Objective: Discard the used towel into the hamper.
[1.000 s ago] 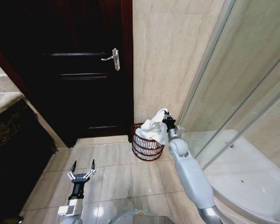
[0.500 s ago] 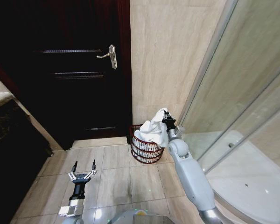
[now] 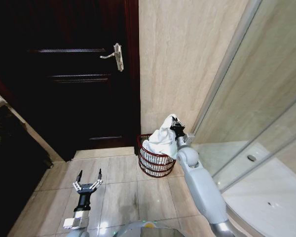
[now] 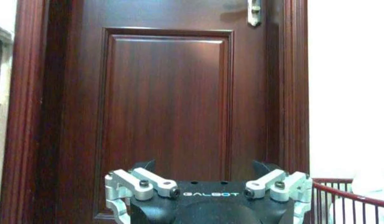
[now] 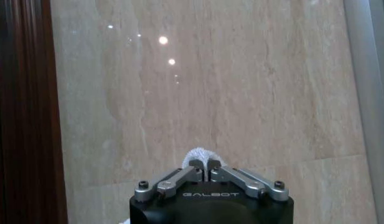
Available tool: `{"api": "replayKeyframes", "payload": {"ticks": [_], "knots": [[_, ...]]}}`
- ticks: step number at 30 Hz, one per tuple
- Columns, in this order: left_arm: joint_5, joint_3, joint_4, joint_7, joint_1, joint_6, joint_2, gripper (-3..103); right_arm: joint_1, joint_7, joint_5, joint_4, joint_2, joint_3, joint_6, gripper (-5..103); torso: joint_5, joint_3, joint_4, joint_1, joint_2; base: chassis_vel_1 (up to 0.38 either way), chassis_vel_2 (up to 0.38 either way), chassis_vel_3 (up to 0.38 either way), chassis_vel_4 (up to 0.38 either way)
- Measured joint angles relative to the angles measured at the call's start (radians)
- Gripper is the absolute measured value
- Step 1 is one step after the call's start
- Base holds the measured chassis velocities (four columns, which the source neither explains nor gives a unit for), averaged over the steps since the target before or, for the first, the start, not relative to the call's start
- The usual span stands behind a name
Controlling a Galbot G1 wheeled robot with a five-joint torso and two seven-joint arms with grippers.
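The right hand (image 3: 175,125) is clamped on the white towel (image 3: 164,138), holding it up over the hamper (image 3: 154,163), which stands on the floor (image 3: 123,187) against the wall beside the door (image 3: 74,74). The left hand (image 3: 89,179) hangs low, fingers spread, holding nothing.

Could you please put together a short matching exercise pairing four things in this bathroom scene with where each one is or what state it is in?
Things:
1. towel
2. hamper
3. left gripper
4. door handle

States or places:
A. open, low over the floor tiles
B. on the dark wooden door
C. pinched in the right gripper, draping into the basket
D. on the floor against the beige wall

Pairs: 1-C, 2-D, 3-A, 4-B
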Motion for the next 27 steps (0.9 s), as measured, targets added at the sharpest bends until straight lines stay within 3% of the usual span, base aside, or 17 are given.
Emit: {"api": "replayKeyframes", "payload": {"ticks": [18,23,27], "knots": [[0.010,0.005,-0.001,-0.002,-0.012,0.005,-0.016,100,-0.072,0.019,-0.007,0.098,-0.025,0.003,-0.024,2,0.0001,-0.009,-0.0001,-0.005,-0.014,-0.013,0.012,0.017,-0.014],[0.008,0.004,-0.003,-0.004,-0.018,0.009,-0.022,100,-0.059,0.020,0.011,0.100,-0.039,-0.010,-0.074,2,0.0001,-0.007,0.0000,-0.004,-0.012,0.000,0.000,0.000,0.000],[-0.003,0.003,0.002,-0.006,-0.021,0.007,-0.026,100,-0.026,0.074,0.135,0.136,-0.069,-0.024,-0.218,2,0.0001,-0.006,0.0000,-0.004,-0.010,0.000,0.000,0.000,0.000]]}}
